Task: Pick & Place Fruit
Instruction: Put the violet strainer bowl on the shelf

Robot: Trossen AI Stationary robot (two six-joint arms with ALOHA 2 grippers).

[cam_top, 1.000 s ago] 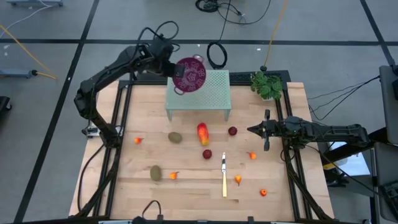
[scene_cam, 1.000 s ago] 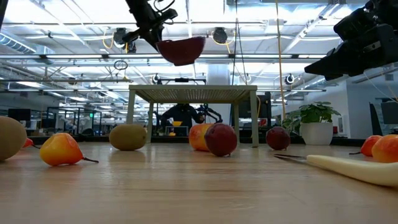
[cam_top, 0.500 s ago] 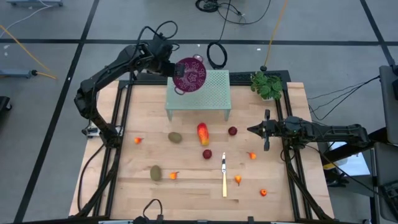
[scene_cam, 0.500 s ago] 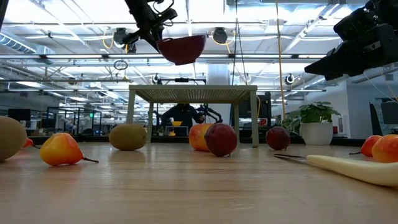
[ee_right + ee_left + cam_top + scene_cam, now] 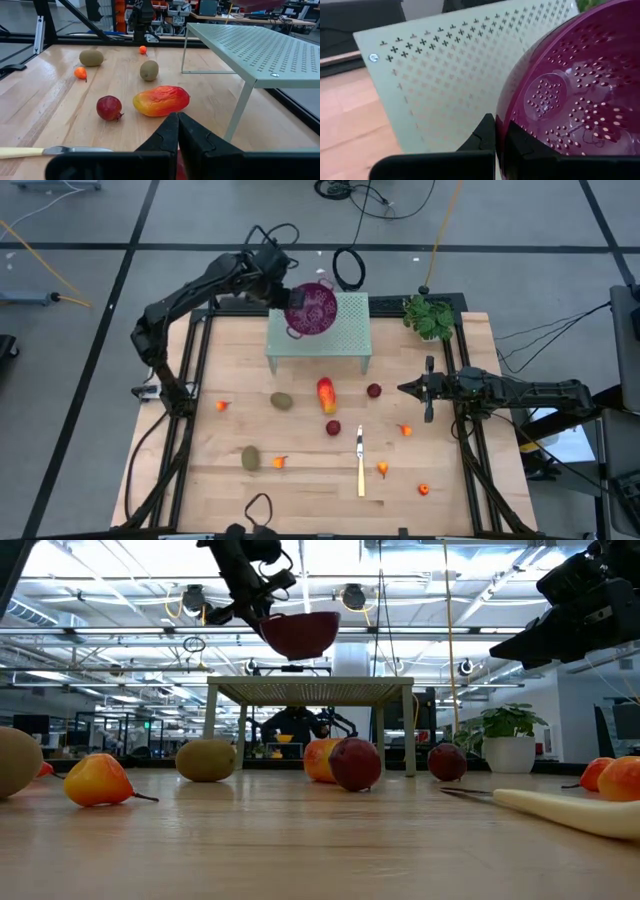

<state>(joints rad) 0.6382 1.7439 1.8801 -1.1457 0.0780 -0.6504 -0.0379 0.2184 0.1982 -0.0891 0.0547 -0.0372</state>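
Left hand (image 5: 283,297): pinched tight on the rim of the purple colander (image 5: 312,308), one finger (image 5: 482,137) outside the wall and one inside; raised above the pale green perforated stand (image 5: 345,330), over its left part in the high view.
Colander attitude: clear of the stand top in the low view, hollow turned up, roughly level.
Right hand (image 5: 405,389): fingers pressed together, nothing between them; above the right side of the tabletop (image 5: 300,490), pointing toward the middle, just right of one dark red ball (image 5: 374,390).
Red-orange-yellow oblong fruit (image 5: 326,395): on the tabletop just in front of the stand; long axis running from stand toward the front edge, redder end toward the stand.
Second dark red ball (image 5: 333,428): just in front of the oblong fruit, apart from it.
Brown-green oval, rear (image 5: 282,400): left of the oblong fruit, long axis roughly across the tabletop.
Brown-green oval, front (image 5: 250,458): nearer the front-left, long axis roughly front to back.
Tiny orange pieces: one at far left (image 5: 222,406), one beside the front oval (image 5: 280,462), one just in front of the right hand (image 5: 406,430), one beside the knife (image 5: 383,469), one at front right (image 5: 424,490).
Knife (image 5: 360,463): yellow handle toward the front edge, blade toward the stand; lying front to back, right of centre.
Potted plant (image 5: 430,316): rear right corner, beside the stand.
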